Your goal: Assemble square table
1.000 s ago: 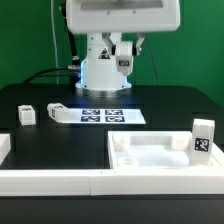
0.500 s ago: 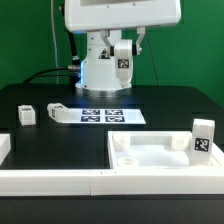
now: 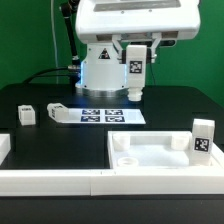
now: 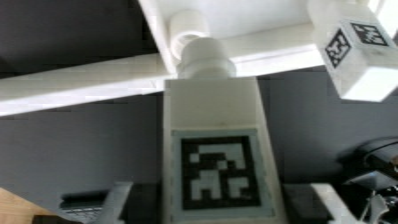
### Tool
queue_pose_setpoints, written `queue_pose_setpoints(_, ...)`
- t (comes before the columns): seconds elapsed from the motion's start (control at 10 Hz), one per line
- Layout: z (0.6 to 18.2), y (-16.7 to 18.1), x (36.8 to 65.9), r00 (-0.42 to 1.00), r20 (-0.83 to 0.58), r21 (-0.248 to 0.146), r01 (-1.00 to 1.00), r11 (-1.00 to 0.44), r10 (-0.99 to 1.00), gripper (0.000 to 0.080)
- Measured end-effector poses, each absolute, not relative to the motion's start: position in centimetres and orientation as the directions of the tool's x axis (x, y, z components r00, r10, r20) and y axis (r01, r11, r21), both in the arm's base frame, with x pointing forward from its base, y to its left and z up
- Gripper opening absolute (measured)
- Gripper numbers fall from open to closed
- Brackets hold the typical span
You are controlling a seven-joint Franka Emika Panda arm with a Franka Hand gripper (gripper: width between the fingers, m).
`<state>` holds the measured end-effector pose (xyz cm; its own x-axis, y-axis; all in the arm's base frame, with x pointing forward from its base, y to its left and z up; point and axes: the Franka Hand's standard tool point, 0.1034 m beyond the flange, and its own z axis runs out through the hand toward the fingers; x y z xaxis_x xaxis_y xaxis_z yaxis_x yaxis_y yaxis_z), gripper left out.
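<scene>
My gripper [image 3: 137,52] is shut on a white leg [image 3: 135,72] with a black-and-white tag, holding it upright in the air in front of the robot base. In the wrist view the leg [image 4: 217,150] fills the gap between the two fingers [image 4: 111,204]. The square table top [image 3: 150,158], a white tray with a raised rim, lies at the front on the exterior view's right. Another tagged leg [image 3: 203,139] stands at its right edge. Two more legs [image 3: 25,115] [image 3: 57,112] lie on the exterior view's left.
The marker board [image 3: 100,116] lies flat on the black table below the held leg. Long white border rails [image 3: 50,181] run along the front edge. The white robot base [image 3: 100,65] stands behind, with a green backdrop.
The gripper has carried the leg toward the exterior view's right, nearer the camera. The other parts have not moved.
</scene>
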<state>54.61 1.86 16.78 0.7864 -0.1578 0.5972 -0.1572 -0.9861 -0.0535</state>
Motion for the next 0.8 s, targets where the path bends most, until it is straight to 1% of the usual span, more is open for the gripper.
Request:
queue_pose_setpoints(0.3,16.7,1.8,54.7,0.788,0.595,-0.053,-0.158,-0.986,-0.158,0.029)
queue_pose_setpoints(0.4,16.5,0.5,55.2,0.791,0.596,-0.033,-0.148,-0.988,-0.138,0.029)
queue_pose_setpoints(0.5,16.2,0.1,56.4,0.789,0.597,-0.033,-0.157,-0.987,-0.146,0.029)
queue_pose_setpoints(0.6,16.2,0.4,57.9,0.786,0.605,-0.022,-0.14,-0.99,-0.125,0.029)
queue_pose_setpoints(0.7,16.7,0.0,59.8,0.773,0.626,-0.008,-0.131,-0.991,-0.108,0.029)
queue_pose_setpoints(0.8,16.8,0.0,60.8,0.758,0.643,-0.008,-0.139,-0.99,-0.111,0.029)
